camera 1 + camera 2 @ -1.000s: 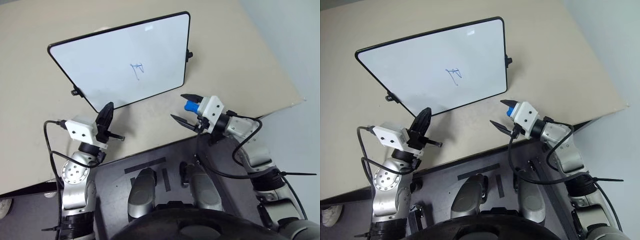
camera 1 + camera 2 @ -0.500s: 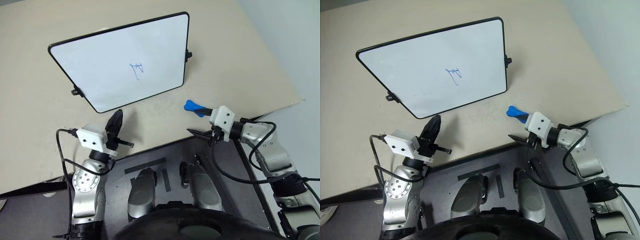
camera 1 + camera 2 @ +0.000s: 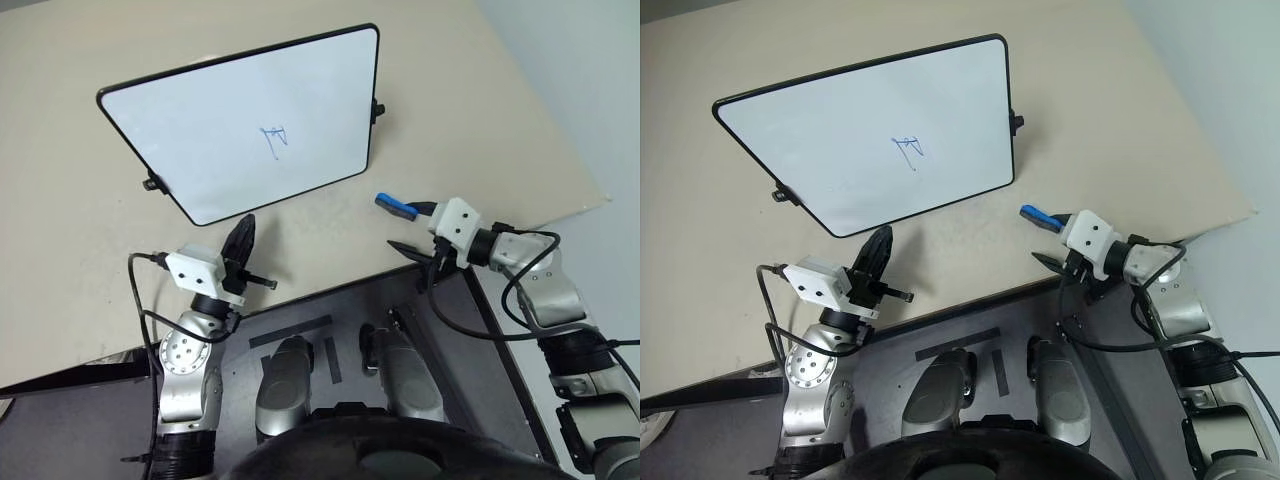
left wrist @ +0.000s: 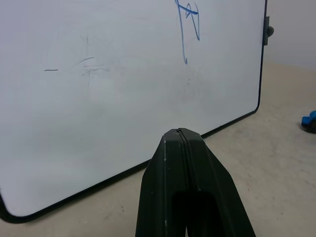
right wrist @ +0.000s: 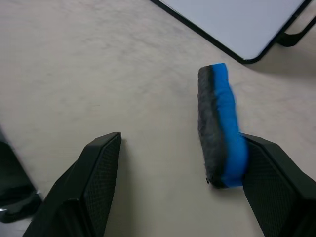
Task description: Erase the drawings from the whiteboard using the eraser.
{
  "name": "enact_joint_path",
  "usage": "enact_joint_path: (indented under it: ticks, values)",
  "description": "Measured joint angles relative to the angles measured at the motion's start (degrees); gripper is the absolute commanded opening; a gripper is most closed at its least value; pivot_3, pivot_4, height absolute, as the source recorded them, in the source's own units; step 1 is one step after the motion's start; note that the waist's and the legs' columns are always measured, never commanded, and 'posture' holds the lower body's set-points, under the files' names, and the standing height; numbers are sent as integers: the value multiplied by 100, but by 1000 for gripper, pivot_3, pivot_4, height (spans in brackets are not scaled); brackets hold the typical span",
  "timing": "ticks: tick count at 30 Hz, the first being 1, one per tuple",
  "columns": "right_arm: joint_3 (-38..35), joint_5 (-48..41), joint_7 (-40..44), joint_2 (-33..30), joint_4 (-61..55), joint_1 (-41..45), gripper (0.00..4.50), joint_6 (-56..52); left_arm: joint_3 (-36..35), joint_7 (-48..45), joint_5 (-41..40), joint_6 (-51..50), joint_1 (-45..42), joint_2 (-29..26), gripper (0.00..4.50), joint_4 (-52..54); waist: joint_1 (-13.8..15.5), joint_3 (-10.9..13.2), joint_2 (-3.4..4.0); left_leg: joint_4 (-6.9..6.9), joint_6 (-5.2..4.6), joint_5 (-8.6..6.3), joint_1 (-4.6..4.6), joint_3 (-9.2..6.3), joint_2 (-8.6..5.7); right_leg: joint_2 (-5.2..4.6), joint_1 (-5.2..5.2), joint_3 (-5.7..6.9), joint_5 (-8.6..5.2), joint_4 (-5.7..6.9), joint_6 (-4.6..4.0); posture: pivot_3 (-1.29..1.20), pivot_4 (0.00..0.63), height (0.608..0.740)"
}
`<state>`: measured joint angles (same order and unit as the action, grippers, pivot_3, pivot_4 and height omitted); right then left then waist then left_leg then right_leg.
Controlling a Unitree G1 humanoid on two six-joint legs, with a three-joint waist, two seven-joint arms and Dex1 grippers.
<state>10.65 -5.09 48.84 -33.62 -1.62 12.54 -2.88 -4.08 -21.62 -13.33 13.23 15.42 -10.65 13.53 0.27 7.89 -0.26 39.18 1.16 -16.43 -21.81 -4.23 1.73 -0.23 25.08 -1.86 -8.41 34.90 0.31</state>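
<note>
The whiteboard [image 3: 250,125] stands propped at a tilt on the beige counter [image 3: 470,110], a wide white panel in a thin black frame with small black knobs on its side edges. The drawings [image 3: 275,140], a few thin blue strokes like a letter, sit a little right of the board's middle; in the left wrist view they show near the far side of the board [image 4: 123,74], with some faint grey smudges and a short dark dash elsewhere on the white surface.

The left pincer [image 3: 240,243] hangs over the counter just in front of the board's near edge, pointing toward it, its two black fingers pressed together with nothing between them.

The right pincer [image 3: 408,227] is over the counter near its front edge, off the board's near right corner and apart from it. Its fingers stand wide apart. The eraser [image 3: 396,206], a small blue block with a dark grey felt face, rests against the inner side of one finger [image 5: 276,182]; the other finger [image 5: 94,182] is well away from it, so the block is not clamped. Whether it lies on the counter or rides on that finger, I cannot tell.

There are no containers on the counter.
</note>
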Motion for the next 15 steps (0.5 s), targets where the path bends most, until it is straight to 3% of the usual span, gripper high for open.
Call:
enact_joint_path:
  ticks: [8,11,15]
  values:
    - [1,109,-60,163,439,240,3702,296,17,-49,1,191,-77,35,0,-274,-3,0,0,2,-2,3,3,1,0,0,-2,0,5,0,-3,0,150,740]
    - [1,171,-91,211,578,303,3092,391,18,-48,3,245,-105,43,0,-316,-3,0,0,1,-2,7,15,0,0,0,-14,0,1,-1,7,0,150,740]
    - [1,262,-162,242,715,357,1784,442,18,-48,5,294,-138,44,0,-368,-2,0,0,3,-2,8,23,0,0,-1,-24,-1,-17,-1,35,0,150,740]
